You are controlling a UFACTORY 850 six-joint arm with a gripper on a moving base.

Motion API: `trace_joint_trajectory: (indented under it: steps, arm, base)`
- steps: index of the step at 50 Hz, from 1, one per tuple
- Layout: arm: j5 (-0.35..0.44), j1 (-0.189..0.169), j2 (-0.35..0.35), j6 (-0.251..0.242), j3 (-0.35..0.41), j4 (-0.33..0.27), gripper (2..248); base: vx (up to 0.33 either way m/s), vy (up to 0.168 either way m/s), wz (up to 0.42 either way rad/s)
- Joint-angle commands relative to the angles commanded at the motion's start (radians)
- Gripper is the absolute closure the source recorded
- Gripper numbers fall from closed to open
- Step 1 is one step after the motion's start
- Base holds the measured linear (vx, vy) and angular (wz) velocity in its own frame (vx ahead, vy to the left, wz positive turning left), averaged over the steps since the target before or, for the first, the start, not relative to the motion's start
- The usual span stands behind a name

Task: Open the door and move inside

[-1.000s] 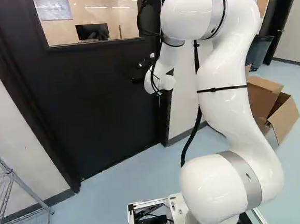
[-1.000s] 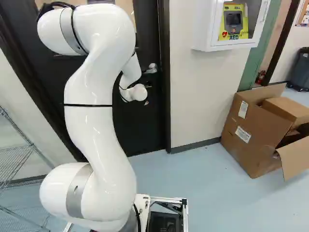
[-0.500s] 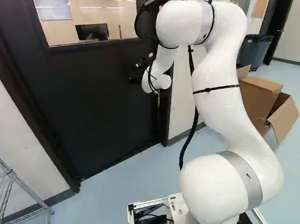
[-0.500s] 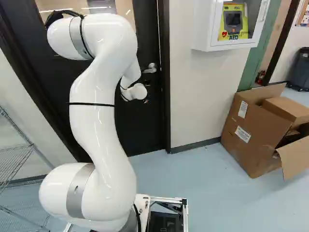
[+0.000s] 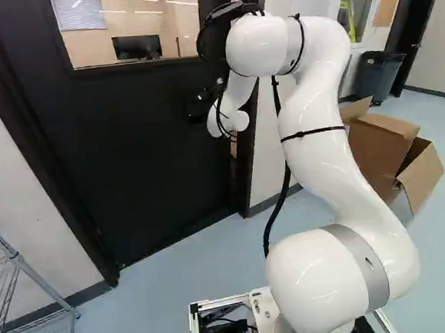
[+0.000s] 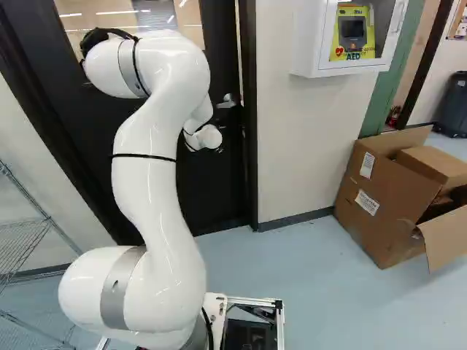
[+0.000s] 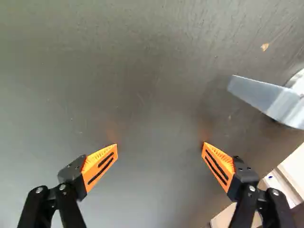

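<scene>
Rising from five o'clock in the left base view, the arm [image 5: 320,136] bends over towards eleven o'clock and ends close to the dark door [image 5: 129,151]; the gripper [image 5: 200,106] is a black shape against that dark face, too hard to make out there to read its fingers; the door's window [image 5: 131,27] lies at eleven o'clock; a narrow light strip between the door's edge and the frame [image 5: 247,161] shows the door slightly ajar; a bin [image 5: 377,75] is at two o'clock, a carton [image 5: 383,148] at three, a wire rack [image 5: 3,292] at eight.

In the right base view, the arm rises from seven o'clock and its outer end blocks sight of the gripper; the door's handle [image 6: 228,101] sits at twelve o'clock, just above the arm's end; the cabinet [image 6: 344,44] hangs on the wall at one o'clock; the carton is at three.

In the wrist view, taking straight ahead of the gripper [image 7: 160,145] as twelve, the orange-padded fingers stand wide apart, facing the door; whether their tips touch it I cannot tell; the handle is at two o'clock, outside the fingers; the door's edge and a pale opening beyond lie at four.
</scene>
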Motion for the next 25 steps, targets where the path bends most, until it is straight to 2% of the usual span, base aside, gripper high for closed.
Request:
trace_joint_trajectory:
  steps: [25]
  arm:
    - [0.000, 0.012, -0.109, 0.000, -0.154, 0.000, 3]
  base:
    - [0.000, 0.000, 0.000]
